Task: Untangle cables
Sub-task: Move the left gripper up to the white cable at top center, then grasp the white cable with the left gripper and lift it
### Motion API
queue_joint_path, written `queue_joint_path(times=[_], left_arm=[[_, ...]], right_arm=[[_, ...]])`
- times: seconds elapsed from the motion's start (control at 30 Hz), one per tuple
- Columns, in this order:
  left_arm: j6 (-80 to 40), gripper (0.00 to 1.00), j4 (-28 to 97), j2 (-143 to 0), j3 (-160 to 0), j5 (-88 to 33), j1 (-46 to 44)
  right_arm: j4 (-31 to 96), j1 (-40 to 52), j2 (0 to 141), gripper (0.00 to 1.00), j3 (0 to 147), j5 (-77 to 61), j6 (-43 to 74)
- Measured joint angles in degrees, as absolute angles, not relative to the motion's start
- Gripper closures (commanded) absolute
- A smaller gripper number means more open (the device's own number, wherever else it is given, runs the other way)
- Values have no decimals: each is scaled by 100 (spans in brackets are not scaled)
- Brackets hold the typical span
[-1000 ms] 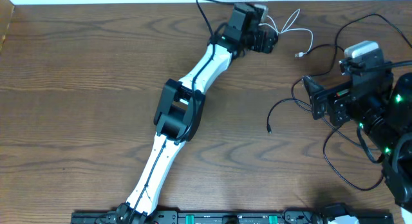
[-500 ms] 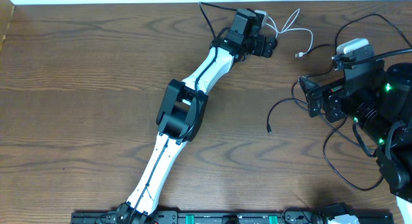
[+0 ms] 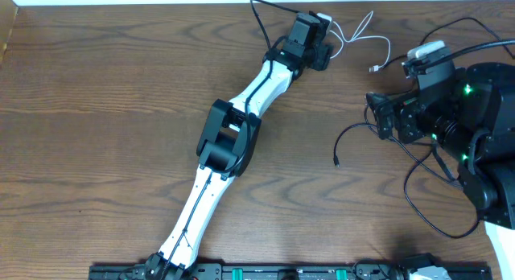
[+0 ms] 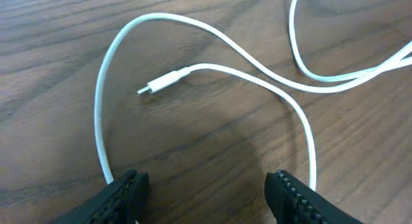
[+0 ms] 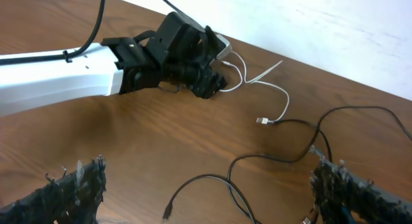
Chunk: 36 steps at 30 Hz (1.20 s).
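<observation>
The short white cable [image 3: 364, 32] lies in loops at the table's far edge, with one plug end [image 3: 374, 69] toward the right. My left gripper [image 3: 323, 48] hovers at its left loops. In the left wrist view the gripper [image 4: 206, 192] is open and empty, with the white cable [image 4: 212, 37] and its plug [image 4: 161, 82] on the wood just ahead. The black cables [image 3: 354, 131] tangle at the right, one plug end [image 3: 335, 161] free. My right gripper [image 3: 378, 119] is open over them. The right wrist view [image 5: 206, 192] shows a black cable [image 5: 257, 163] between the fingers.
The brown wooden table [image 3: 105, 111] ends at a white wall at the far edge. The left arm [image 3: 229, 135] stretches diagonally across the middle. Thick black robot wires [image 3: 434, 207] loop beside the right arm.
My right arm has shifted left and toward the far edge, over the black cables. My left gripper has come down slightly toward the white cable.
</observation>
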<state>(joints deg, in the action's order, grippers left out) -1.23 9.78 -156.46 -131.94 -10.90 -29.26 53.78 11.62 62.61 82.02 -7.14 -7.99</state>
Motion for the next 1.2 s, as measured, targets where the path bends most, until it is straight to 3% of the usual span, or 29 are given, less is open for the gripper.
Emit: queue_joint_path(times=[0.1, 0.23, 1.2], left_arm=[[-8, 20, 961, -15653, -13194, -991, -2930], [30, 13, 945, -15655, -13194, -965, -2932], [1706, 14, 1269, -15008, -13192, -908, -3162]], right_arm=[[5378, 1162, 6261, 1, 8202, -729, -799], [5398, 1162, 6261, 1, 8202, -731, -799], [5559, 1162, 6261, 1, 8202, -753, -805]])
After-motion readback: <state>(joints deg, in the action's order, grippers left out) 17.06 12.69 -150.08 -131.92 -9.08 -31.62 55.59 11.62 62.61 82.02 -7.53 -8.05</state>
